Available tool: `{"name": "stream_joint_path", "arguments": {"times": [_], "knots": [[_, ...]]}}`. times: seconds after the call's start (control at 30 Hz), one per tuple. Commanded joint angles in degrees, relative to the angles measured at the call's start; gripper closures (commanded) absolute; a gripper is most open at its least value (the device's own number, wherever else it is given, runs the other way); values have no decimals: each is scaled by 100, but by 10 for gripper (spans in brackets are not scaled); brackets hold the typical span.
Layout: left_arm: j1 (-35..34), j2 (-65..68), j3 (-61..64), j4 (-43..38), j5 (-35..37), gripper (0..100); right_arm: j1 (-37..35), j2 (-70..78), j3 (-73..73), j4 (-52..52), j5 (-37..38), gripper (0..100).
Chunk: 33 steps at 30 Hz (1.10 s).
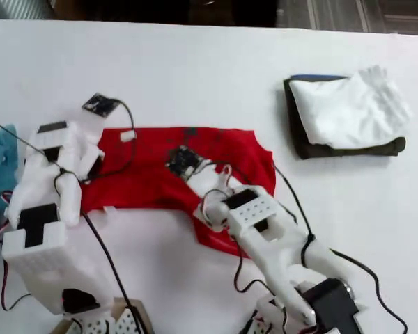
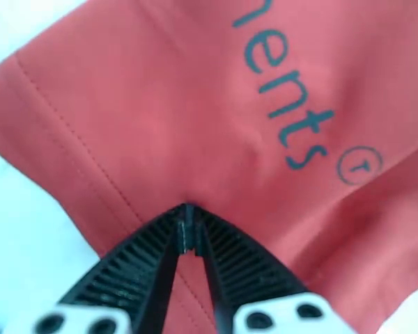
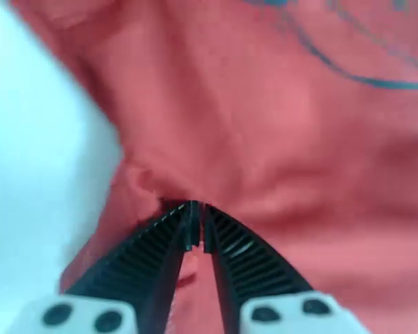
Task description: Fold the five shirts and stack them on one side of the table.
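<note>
From where I stand, the red shirt (image 1: 160, 181) lies spread across the middle of the worktop (image 1: 216, 69), its long side running left to right. It carries dark teal print (image 2: 292, 104): a slanting row of lowercase letters ending in a small circled mark (I leave the wording unread). In the right wrist view there are thin teal curved lines too.

The left hand (image 2: 188, 226) has its ribbed fingers pressed together at the tips, pinching a small pucker of the red cloth just inside the stitched hem, at the shirt's left end. The right hand (image 3: 195, 226) is likewise squeezed closed on a bunched fold of the same shirt, near its lower edge towards the right, where the cloth gathers into wrinkles beside the bare worktop.

Well apart, at the far right, sits a stack: a folded white shirt (image 1: 352, 108) lying on top of a folded dark olive shirt (image 1: 320, 149), with a sliver of blue cloth (image 1: 313, 76) at the back edge. A crumpled teal cloth (image 1: 0, 163) sits at the left edge, beside the left arm.
</note>
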Motion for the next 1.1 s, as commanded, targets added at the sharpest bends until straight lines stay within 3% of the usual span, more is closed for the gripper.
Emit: {"name": "stream_joint_path", "arguments": {"times": [0.0,0.27,0.7,0.77,0.93,1.07], "knots": [[9,-97,13,-176,70,972,-312,13,-334,646,44,978],[9,-97,13,-176,70,972,-558,-127,-695,1736,44,978],[9,-97,4,-176,70,972,-549,-2211,-422,3064,44,973],[9,-97,4,-176,70,972,-549,-2149,-114,3020,44,937],[9,-97,4,-176,70,972,-576,-1622,352,2774,53,727],[9,-97,4,-176,70,972,-716,-1182,369,2589,53,717]]}}
